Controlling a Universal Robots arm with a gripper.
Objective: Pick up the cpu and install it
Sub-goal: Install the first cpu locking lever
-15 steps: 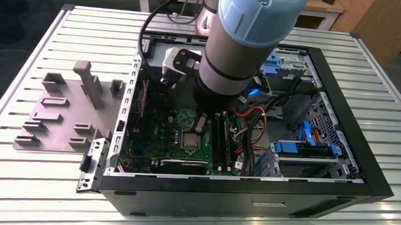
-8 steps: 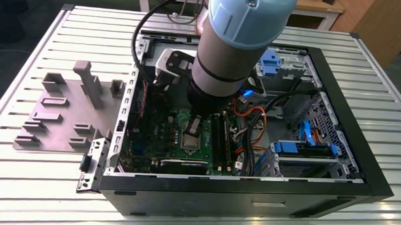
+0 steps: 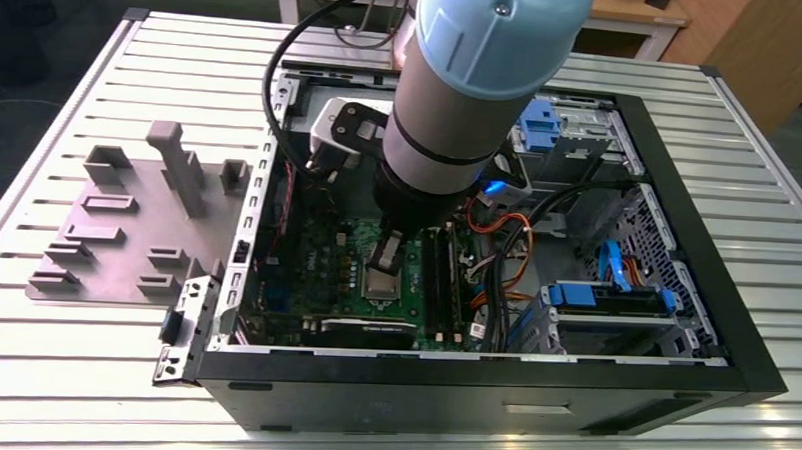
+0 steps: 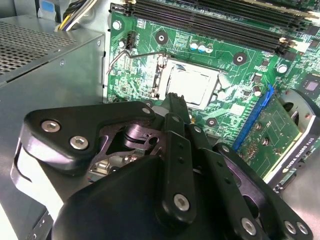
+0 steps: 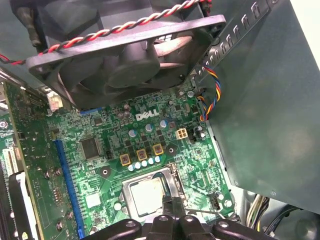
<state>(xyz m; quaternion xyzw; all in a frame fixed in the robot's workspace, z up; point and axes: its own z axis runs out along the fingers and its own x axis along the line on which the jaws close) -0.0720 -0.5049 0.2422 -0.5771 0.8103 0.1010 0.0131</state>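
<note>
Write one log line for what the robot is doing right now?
gripper: shut, at socket edge | cpu: seated in motherboard socket | socket frame: down | PC case: open, on table

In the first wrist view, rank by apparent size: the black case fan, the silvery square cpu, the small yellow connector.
1. Black case fan, though nearest the camera.
2. Silvery square cpu.
3. Small yellow connector.

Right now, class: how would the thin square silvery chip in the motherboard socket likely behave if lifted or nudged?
The thin square silvery chip looks rigid and flat, so probably stiff and light. Its smooth metal top may be slippery. Lying flat, it shouldn't roll or tip.
</note>
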